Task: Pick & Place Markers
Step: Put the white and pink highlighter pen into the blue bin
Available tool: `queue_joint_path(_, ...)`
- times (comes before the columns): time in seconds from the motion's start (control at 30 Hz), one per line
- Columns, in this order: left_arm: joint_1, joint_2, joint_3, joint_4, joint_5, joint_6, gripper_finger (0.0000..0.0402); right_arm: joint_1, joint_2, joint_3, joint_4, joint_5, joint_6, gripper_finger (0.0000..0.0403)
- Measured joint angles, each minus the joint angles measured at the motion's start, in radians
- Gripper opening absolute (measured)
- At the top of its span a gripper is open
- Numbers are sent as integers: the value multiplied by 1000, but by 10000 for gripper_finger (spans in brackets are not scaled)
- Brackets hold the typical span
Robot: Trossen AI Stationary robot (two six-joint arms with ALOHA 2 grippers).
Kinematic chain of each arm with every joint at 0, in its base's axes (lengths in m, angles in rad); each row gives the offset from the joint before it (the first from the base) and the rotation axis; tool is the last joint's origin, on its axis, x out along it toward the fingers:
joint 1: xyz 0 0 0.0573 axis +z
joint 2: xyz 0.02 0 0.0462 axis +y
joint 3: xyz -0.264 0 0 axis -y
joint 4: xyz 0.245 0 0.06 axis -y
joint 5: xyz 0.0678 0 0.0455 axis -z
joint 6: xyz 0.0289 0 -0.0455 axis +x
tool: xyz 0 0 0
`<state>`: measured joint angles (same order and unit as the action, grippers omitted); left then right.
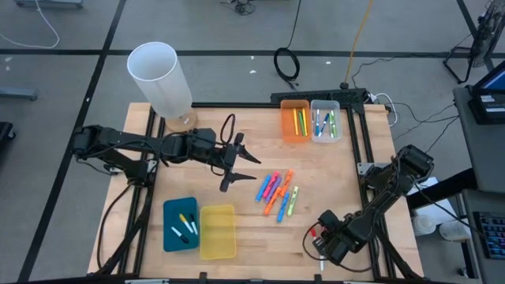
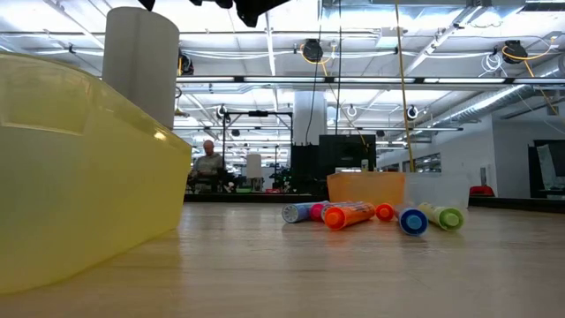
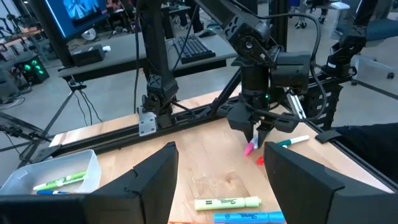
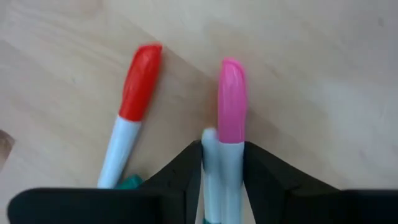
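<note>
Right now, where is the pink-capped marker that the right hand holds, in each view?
High view: hidden under the right hand, lower right.
Low view: not in it.
Left wrist view: pink-capped marker, centre right, under that hand.
Right wrist view: centre, between the fingers.
Shared landmark: the red-capped marker beside it.

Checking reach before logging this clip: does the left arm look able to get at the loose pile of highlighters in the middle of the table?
Probably yes. The left gripper hangs open just beside the pile of highlighters, with bare table between them. The right gripper is busy at the near right edge, shut on a pink-capped marker.
</note>
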<state>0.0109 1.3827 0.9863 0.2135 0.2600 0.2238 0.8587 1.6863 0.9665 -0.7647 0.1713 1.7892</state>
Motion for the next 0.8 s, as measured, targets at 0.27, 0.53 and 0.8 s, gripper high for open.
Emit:
queue_joint_path(0.27, 0, 0, 0, -7, 0, 0, 241, -79, 0, 0, 0, 11, -136, 100)
queue_joint_path(0.53, 0, 0, 0, -7, 0, -1, 241, -132, -1, -13, 0, -7, -238, 64)
queue_joint_path(0.8, -1, 1, 0, 4, 1, -41, 241, -133, -2, -83, 45, -47, -247, 29)
